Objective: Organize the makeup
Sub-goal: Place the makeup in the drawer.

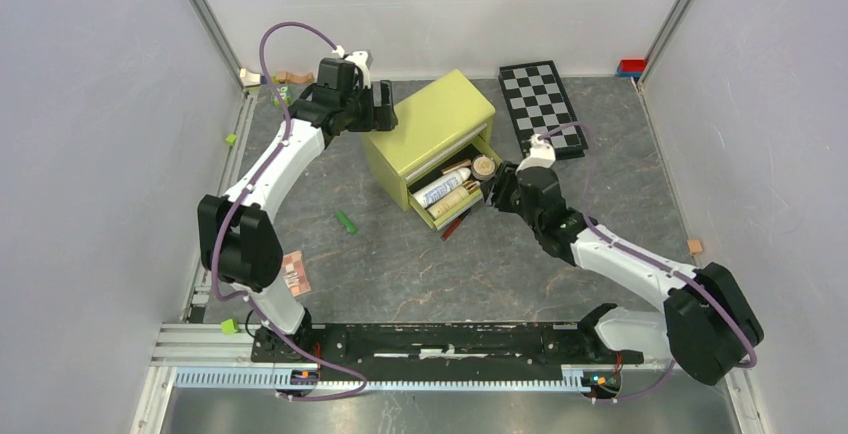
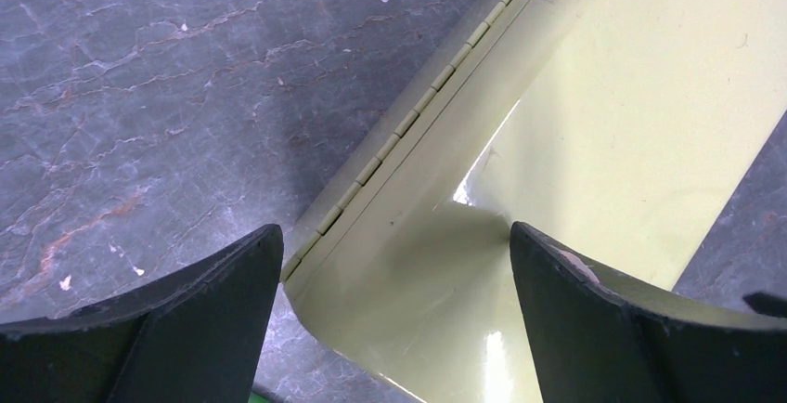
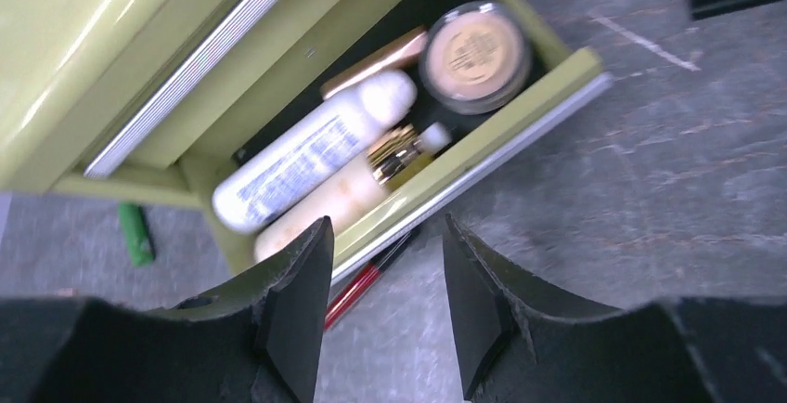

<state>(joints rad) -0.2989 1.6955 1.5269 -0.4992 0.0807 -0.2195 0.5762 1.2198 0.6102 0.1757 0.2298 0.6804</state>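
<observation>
My right tool, half-open and empty, hangs over the red stick lying on the desk just beside the drawer, perhaps partly under it, so I'd come in low and straddle it squarely.

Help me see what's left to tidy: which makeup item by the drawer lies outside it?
The red stick, on the table beneath the drawer's front edge; the white tube, beige bottle and round compact lie inside.

Overhead wide; 2 wrist views close (all share green box).
</observation>
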